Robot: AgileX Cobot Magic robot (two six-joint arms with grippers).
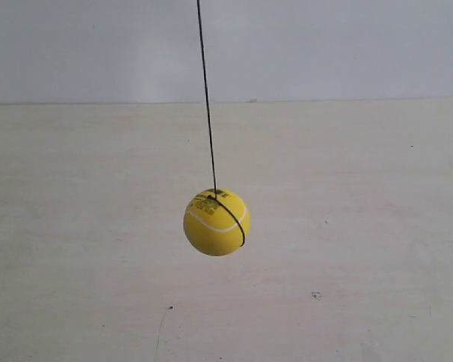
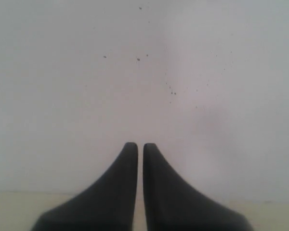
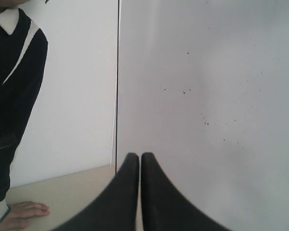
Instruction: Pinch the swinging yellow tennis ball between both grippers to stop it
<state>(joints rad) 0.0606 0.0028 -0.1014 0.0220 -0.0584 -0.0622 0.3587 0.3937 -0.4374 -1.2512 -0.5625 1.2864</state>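
Observation:
The yellow tennis ball (image 1: 216,222) hangs on a thin black string (image 1: 206,98) above the pale table, near the middle of the exterior view. Its white seam and small black print face the camera. Neither gripper shows in the exterior view. In the left wrist view my left gripper (image 2: 140,146) is shut, its two black wedge fingers nearly touching, with only a white wall ahead. My right gripper (image 3: 139,156) in the right wrist view is shut too, with nothing between its fingers. The ball appears in neither wrist view.
A pale table (image 1: 347,249) runs back to a white wall (image 1: 325,45). In the right wrist view a person in a dark sweater (image 3: 14,96) stands beside the table, one hand (image 3: 24,211) resting on it. A wall corner line (image 3: 118,82) runs vertically.

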